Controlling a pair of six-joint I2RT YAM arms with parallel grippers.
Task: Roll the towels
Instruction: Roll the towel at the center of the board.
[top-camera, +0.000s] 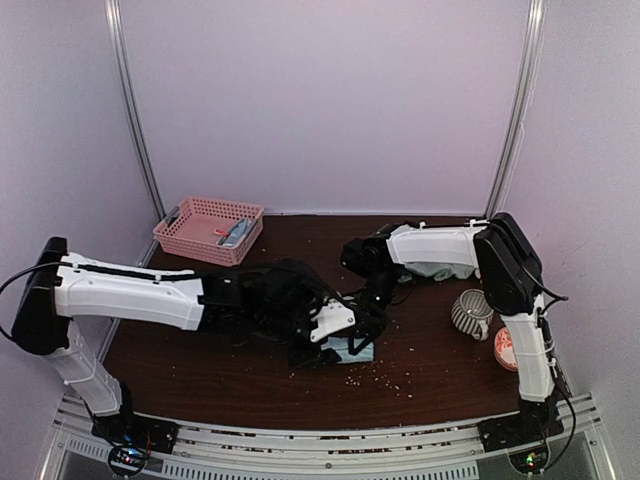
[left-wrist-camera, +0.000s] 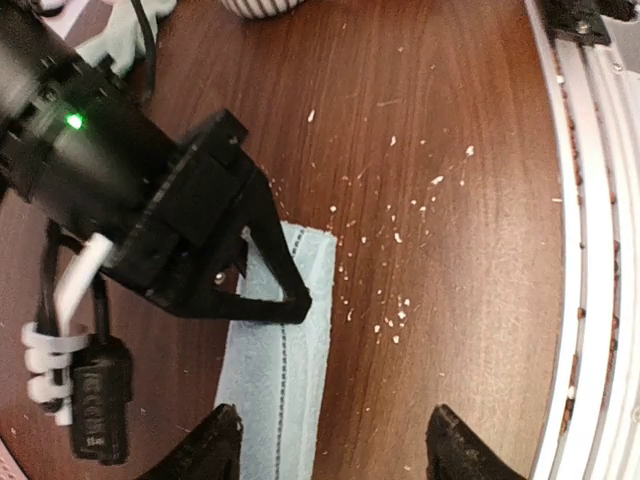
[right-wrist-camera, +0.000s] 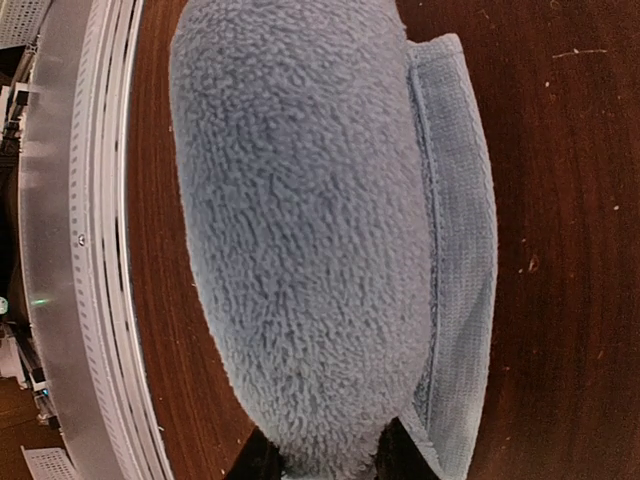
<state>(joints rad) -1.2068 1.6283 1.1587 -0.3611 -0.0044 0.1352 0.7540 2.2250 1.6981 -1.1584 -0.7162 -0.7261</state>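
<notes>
Where the light blue towel (left-wrist-camera: 285, 370) lies: flat on the brown table (left-wrist-camera: 450, 150) at its middle front, one end bunched into a fluffy roll, directly under both claws
Right gripper (right-wrist-camera: 325, 462): pinching the towel's rolled end, one dark fingertip on either side where the pile narrows
Left gripper (left-wrist-camera: 335, 445): spread wide above the towel's flat end and holding nothing; one finger (left-wrist-camera: 215, 445) is at the cloth's edge, the other over bare wood, and contact cannot be told
Left arm: stretched low from its base on the left toward the table's middle, wrist aimed right
Right arm: rises from its base, reaches left across the table, then bends down at the wrist onto the towel
Top view alone: a green towel (top-camera: 440, 268) heaped under the right forearm, a pink basket (top-camera: 208, 228) at the back left, a striped mug (top-camera: 470, 312) beside the right arm
Left wrist view alone: the towel's flat hemmed strip, the right claw's black finger bearing on it, pale crumbs (left-wrist-camera: 400, 240) scattered on the wood alongside
Right wrist view alone: the roll's fuzzy pile close up, its hemmed edge lying beside it
</notes>
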